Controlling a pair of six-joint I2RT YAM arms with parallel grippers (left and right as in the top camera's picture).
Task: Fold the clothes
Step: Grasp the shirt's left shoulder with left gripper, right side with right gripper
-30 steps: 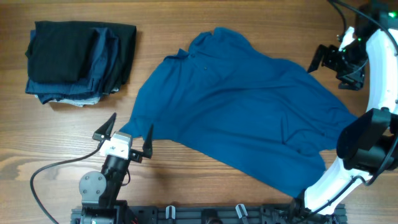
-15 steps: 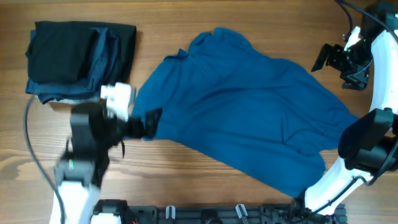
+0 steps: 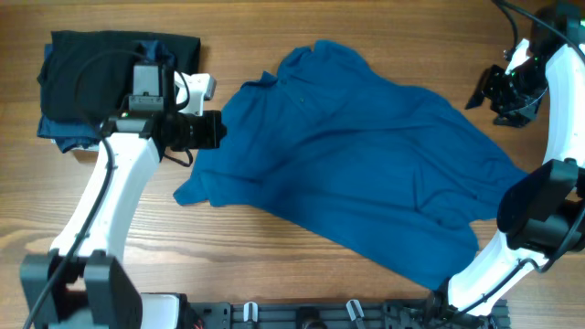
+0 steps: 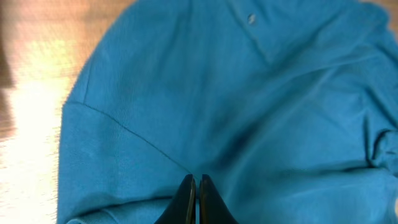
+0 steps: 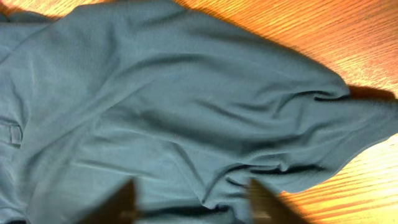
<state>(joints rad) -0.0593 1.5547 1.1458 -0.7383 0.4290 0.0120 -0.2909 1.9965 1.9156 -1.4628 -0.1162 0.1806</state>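
Note:
The clothes, a bright blue polo shirt (image 3: 347, 155), lie spread and rumpled across the middle of the table, collar toward the far side. My left gripper (image 3: 218, 129) hovers at the shirt's left edge. In the left wrist view its jaws (image 4: 196, 182) are shut tip to tip above the blue fabric (image 4: 186, 93), with no cloth visibly pinched. My right gripper (image 3: 479, 93) hangs at the far right, just off the shirt's right edge. The right wrist view shows its blurred fingers (image 5: 127, 199) well apart, so the right gripper (image 5: 196, 205) is open over wrinkled cloth (image 5: 161, 106).
A stack of black and dark navy folded garments (image 3: 110, 87) sits at the far left, right behind my left arm (image 3: 110, 201). A black rail (image 3: 311, 315) runs along the front edge. Bare wood (image 5: 348, 37) shows beyond the shirt's right edge.
My left arm swung from the front edge up to the shirt's left side and its jaws closed. The right gripper's jaws narrowed a little. The shirt has not moved.

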